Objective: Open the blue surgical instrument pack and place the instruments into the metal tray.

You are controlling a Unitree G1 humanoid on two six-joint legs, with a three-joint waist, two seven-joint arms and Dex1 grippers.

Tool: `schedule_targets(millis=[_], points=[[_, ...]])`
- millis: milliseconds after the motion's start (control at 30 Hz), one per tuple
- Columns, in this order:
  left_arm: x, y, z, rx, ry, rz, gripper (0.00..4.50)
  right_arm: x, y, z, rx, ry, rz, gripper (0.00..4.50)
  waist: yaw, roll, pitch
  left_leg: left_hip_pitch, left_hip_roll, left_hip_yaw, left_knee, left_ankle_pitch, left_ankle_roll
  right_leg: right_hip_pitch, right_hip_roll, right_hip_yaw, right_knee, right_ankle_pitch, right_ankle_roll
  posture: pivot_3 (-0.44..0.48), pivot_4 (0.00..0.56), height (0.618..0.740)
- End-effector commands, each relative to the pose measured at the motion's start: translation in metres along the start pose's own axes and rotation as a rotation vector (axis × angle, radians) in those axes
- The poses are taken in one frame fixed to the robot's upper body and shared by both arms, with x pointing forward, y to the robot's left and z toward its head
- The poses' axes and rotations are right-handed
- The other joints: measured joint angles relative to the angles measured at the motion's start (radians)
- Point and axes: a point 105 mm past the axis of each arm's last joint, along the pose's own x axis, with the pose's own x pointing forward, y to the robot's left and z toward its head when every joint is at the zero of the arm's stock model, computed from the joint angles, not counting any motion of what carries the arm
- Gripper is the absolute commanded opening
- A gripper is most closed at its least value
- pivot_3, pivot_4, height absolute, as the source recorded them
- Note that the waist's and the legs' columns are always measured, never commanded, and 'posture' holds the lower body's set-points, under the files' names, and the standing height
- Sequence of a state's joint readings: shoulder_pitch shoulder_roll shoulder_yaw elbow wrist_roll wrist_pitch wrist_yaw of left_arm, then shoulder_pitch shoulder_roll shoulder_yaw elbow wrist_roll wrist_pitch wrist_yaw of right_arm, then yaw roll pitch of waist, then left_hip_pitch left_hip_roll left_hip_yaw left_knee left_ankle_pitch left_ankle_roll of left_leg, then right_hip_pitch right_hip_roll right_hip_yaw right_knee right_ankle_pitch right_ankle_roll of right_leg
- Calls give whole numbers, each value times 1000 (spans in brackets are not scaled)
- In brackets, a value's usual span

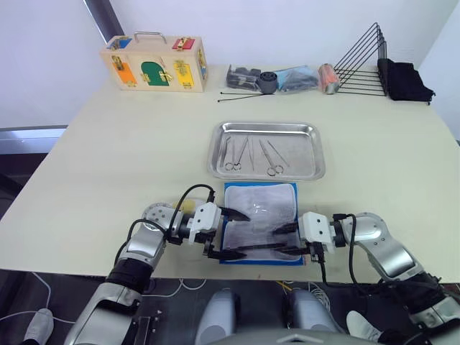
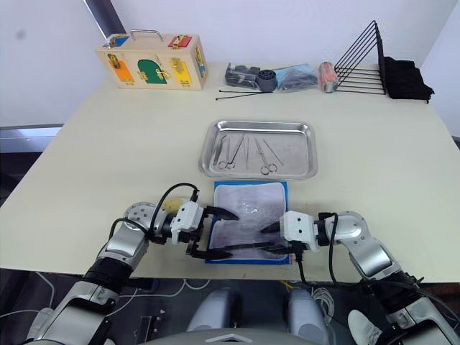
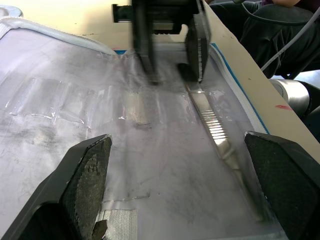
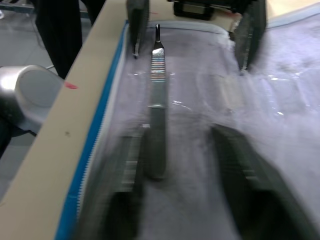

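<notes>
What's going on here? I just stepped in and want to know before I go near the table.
The robot is emptying an opened blue surgical instrument pack lying at the table's near edge. Both grippers are over its lining, the left gripper open and the right gripper closing, either side of a flat metal handle left in the pack. Several instruments already lie in the metal tray just beyond.
</notes>
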State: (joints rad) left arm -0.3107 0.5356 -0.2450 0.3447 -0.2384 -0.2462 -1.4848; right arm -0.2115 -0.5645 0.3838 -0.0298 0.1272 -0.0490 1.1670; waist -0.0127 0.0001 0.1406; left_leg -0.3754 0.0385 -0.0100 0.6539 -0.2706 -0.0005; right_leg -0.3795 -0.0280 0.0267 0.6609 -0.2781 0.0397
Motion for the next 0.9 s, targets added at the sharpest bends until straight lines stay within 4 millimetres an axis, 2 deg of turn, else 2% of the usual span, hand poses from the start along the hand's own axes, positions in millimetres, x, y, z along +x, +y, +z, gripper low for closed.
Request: schedule_targets(millis=[33, 200, 467, 667, 900], points=[[6, -19, -23, -113, 58, -64, 4500, -4, 5, -24, 73, 81, -11, 85, 0, -1, -1, 0, 0, 0, 0, 0, 0, 0, 0, 0, 0, 0, 0, 0, 150, 740], [6, -21, -23, -116, 57, -71, 4500, -6, 5, -15, 56, 66, -6, 27, 0, -1, -1, 1, 0, 0, 0, 0, 0, 1, 0, 0, 0, 0, 0, 0, 150, 740], [8, -23, -23, -121, 56, -74, 4500, -13, -10, 11, -4, 65, -47, 27, 1, -2, -1, 0, 0, 0, 0, 0, 0, 0, 0, 0, 0, 1, -3, 0, 150, 740], [9, -24, -24, -126, 57, -75, 4500, -19, -13, 29, -55, 101, -42, 27, 1, -2, 0, -1, 0, 0, 0, 0, 0, -1, 0, 0, 0, 1, -3, 0, 150, 740], [9, -24, -25, -131, 58, -74, 4500, -27, -11, 38, -137, 187, -13, 27, 1, -2, 0, -2, 0, 0, 0, 0, 0, -1, 0, 0, 0, 1, -2, 0, 150, 740]])
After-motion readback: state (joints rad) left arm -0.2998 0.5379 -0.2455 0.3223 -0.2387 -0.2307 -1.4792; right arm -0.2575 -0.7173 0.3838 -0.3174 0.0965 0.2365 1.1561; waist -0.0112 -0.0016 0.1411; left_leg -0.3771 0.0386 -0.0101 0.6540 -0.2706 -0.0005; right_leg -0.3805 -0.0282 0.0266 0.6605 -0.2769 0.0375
